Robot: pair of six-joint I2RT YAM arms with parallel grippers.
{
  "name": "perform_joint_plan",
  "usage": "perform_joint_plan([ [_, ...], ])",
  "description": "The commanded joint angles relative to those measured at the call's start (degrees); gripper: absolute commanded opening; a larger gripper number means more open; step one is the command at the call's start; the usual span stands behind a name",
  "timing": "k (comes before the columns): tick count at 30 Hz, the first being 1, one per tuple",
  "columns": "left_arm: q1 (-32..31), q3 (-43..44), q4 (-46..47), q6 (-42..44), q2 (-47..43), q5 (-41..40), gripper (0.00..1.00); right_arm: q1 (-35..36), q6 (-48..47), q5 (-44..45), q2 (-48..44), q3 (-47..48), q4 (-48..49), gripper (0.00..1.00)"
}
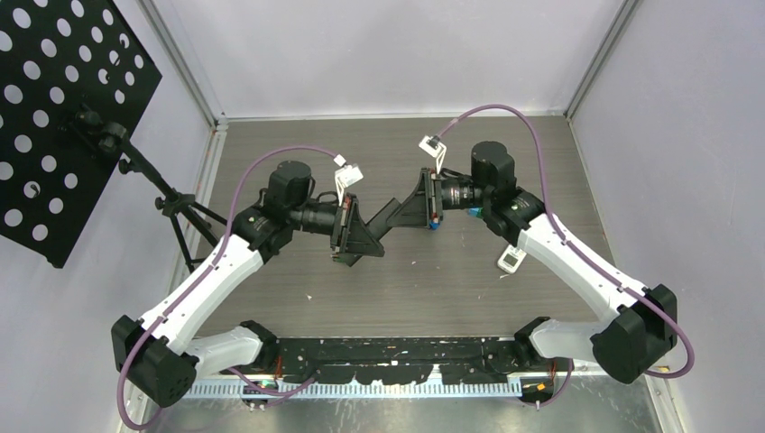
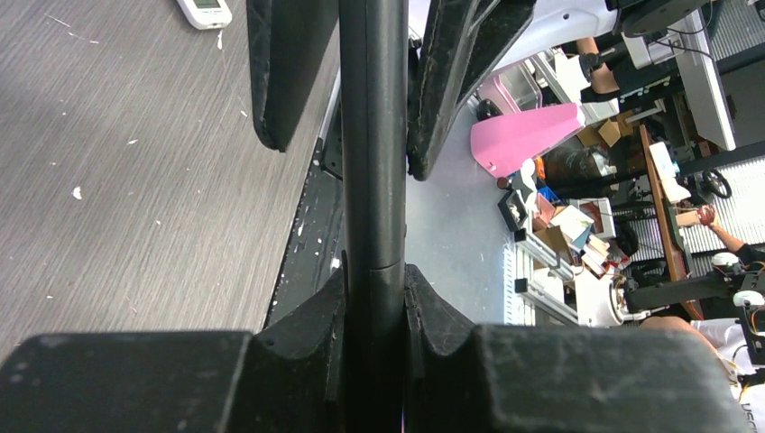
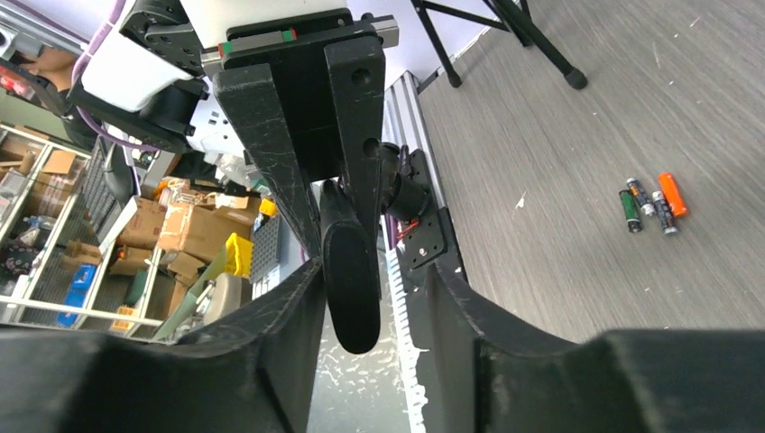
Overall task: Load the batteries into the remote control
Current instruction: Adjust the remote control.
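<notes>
Left gripper [image 2: 374, 298] clamped tight on the remote control [image 2: 374, 162], a long black bar; in the left wrist view it runs straight up from bottom centre to the top edge. In the overhead view the remote is held above the table [image 1: 298, 280], mid-frame, between the two grippers. Right gripper [image 3: 379, 289] has its jaws parted around the remote's rounded far end. One finger is against or just beside it and there is a clear gap at the other finger, so no grip. Batteries [image 3: 651, 203] lie loose on the wood-grain tabletop at mid right of the right wrist view, in a tight cluster. One is orange-red, the others dark green-black, and all are well apart from the remote. Small white device with a screen [image 1: 511, 260] lies on the table right of centre in the overhead view, beside the right arm. Black perforated panel [image 1: 63, 108] on a tripod stand [image 1: 176, 203] at upper left.
</notes>
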Motion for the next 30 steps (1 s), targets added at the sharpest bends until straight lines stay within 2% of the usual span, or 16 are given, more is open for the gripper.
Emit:
perform_joint_plan([
  [1,0.11,2.27,0.38,1.89,-1.18,3.17,0.0,1.19,-5.15,-1.69,1.17,3.4,-3.5,0.46],
  [6,0.11,2.69,0.52,2.13,-0.53,5.47,0.0,2.46,-2.06,-2.67,2.77,3.32,2.81,0.45],
  [12,0.11,2.47,0.89,2.43,-0.78,6.06,0.0,3.84,-2.0,-3.03,3.03,3.73,3.57,0.35],
  [16,0.11,2.12,1.56,2.34,-1.03,7.14,0.0,4.13,-2.0,-3.4,2.85,3.8,4.11,0.43],
  [18,0.11,1.96,1.92,2.42,-1.36,7.82,0.0,4.22,-1.99,-3.78,3.03,4.1,4.08,0.44],
  [19,0.11,1.89,2.21,2.36,-1.49,8.2,0.0,4.23,-2.0,-3.96,3.08,4.19,4.15,0.41],
  [25,0.11,0.73,4.11,1.63,-3.34,9.01,0.0,4.31,-0.87,-3.93,2.26,3.62,6.47,0.07],
  [26,0.11,0.67,4.3,1.33,-3.52,8.45,0.11,4.31,-0.25,-3.58,2.03,3.36,7.32,0.03],
  [29,0.11,0.68,4.54,0.54,-4.37,4.86,0.72,4.31,1.2,-1.22,1.27,2.91,8.99,0.0],
  [30,0.11,0.63,4.79,0.31,-4.77,2.99,0.84,4.31,1.64,-0.02,0.93,2.72,9.49,0.0],
])
